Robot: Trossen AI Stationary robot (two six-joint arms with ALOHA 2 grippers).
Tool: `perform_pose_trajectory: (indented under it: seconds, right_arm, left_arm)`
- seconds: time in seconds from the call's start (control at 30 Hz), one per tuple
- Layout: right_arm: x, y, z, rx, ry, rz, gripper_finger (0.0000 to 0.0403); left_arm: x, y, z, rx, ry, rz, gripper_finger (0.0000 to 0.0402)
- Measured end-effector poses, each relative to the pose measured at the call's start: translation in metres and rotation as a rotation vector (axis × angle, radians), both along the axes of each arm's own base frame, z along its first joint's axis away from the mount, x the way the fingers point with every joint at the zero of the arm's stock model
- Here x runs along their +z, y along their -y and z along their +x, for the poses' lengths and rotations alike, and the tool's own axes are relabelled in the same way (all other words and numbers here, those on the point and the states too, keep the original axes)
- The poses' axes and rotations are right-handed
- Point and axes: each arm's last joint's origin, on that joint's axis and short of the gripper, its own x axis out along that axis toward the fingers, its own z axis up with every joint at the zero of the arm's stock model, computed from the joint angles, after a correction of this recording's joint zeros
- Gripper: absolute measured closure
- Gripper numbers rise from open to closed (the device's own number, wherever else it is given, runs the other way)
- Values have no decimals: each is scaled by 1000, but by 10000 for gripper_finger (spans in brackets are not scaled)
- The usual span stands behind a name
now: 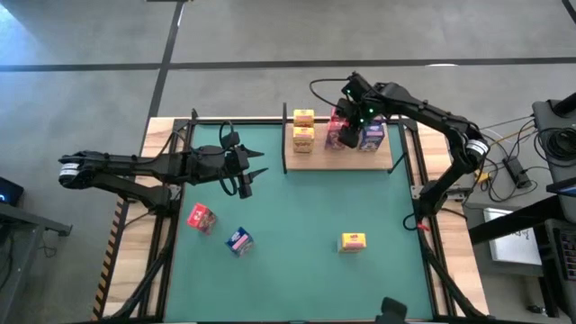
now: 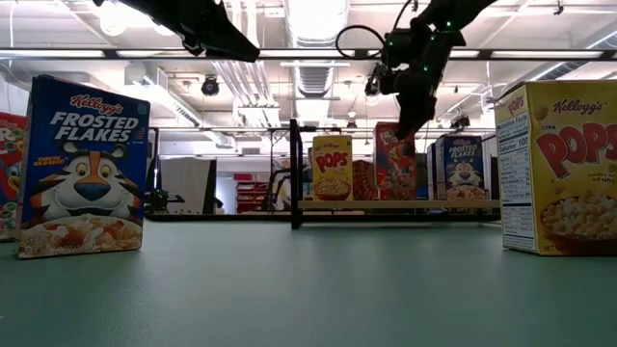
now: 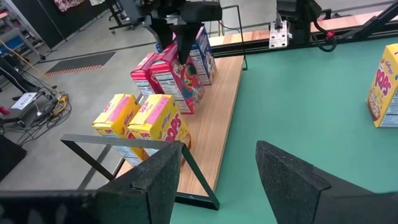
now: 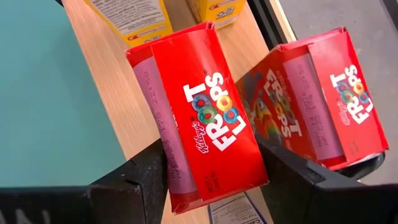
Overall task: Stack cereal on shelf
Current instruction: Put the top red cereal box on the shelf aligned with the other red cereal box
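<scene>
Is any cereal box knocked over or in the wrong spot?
Three boxes sit off the shelf on the green mat: a red one, a blue one and a yellow one. None looks crushed.

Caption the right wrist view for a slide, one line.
Right gripper fingers straddle a red Froot Loops box on the wooden shelf, a second red box beside it.
</scene>
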Motion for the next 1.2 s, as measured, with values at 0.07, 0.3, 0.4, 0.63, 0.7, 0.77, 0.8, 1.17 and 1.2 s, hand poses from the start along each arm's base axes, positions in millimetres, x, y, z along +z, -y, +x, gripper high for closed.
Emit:
perform_pose_trajectory:
  seconds: [0.07,0.3,0.4,0.63,0.7,0.77,0.8,1.17,1.2]
  right_arm:
    - [-1,0,0,1,2,-2,204]
    - [-9,1,1,4,1,-3,204]
    - [-13,0,2,5,0,-5,204]
    - [-17,2,0,-7,-54,-60,204]
    - [-17,3,1,-6,-40,-73,204]
    - [-16,3,2,-6,-34,-78,204]
    - [-16,3,2,-8,-32,-78,204]
    - [-19,-1,5,-15,-26,-58,204]
    - [-19,-1,5,-12,-28,-57,204]
  left_arm:
    - [0,0,0,0,0,0,209]
    - [0,0,0,1,1,-2,209]
    - [0,0,0,1,1,-2,209]
    - [0,0,0,1,1,-2,209]
    - [0,0,0,1,1,-2,209]
    - [0,0,0,1,1,-2,209]
    - [0,0,0,1,1,-2,209]
    - [0,0,0,1,-2,-2,209]
    - [0,0,0,1,-3,-2,209]
